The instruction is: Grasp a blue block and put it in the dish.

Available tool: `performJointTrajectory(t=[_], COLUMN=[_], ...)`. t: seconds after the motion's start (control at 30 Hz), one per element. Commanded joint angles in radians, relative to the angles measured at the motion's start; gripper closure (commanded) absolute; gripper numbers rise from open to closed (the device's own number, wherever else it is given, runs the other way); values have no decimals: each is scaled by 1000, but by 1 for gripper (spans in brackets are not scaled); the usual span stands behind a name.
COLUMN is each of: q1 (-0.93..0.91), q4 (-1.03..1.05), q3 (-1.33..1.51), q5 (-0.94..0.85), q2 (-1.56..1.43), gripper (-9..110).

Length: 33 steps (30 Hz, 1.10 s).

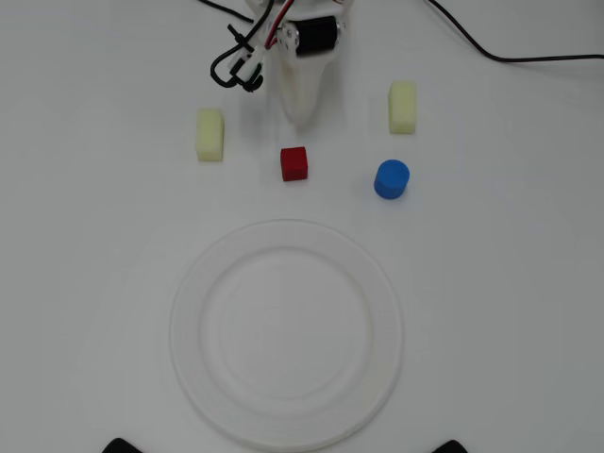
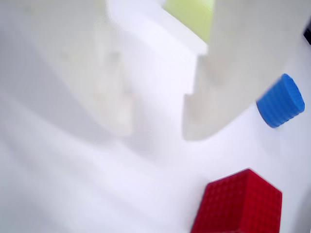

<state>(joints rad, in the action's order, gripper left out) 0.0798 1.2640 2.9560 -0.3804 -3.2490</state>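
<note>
The blue block (image 1: 392, 179) is a small blue cylinder standing on the white table, right of the red cube (image 1: 294, 163). The dish (image 1: 286, 415) is a large white plate lying nearer the bottom of the overhead view, with nothing on it. My white gripper (image 1: 302, 115) points down at the table just above the red cube, left of and above the blue block. In the wrist view the gripper (image 2: 158, 128) shows a narrow gap between its blurred fingers (image 2: 218, 87), with nothing held. The blue block (image 2: 282, 102) sits off to the right of them.
Two pale yellow blocks lie on the table, one at the left (image 1: 209, 134) and one at the right (image 1: 403, 106), above the blue block. The red cube (image 2: 240, 204) is close under the gripper. Black cables (image 1: 528, 58) run along the top edge.
</note>
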Motion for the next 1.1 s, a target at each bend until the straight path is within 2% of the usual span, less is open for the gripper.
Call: performJointTrajectory(t=[0.0, 0.2, 0.4, 0.47, 0.77, 0.9, 1.07], q1=[-6, 137, 296, 327, 445, 474, 483], q4=[-25, 34, 84, 83, 31, 9, -49], q3=[-225, -601, -805, -870, -1035, -1103, -1146], q5=[38, 61, 66, 81, 112, 115, 118], q2=[166, 716, 1055, 1150, 1362, 1482, 1612], gripper=[94, 85, 77, 78, 78, 71, 70])
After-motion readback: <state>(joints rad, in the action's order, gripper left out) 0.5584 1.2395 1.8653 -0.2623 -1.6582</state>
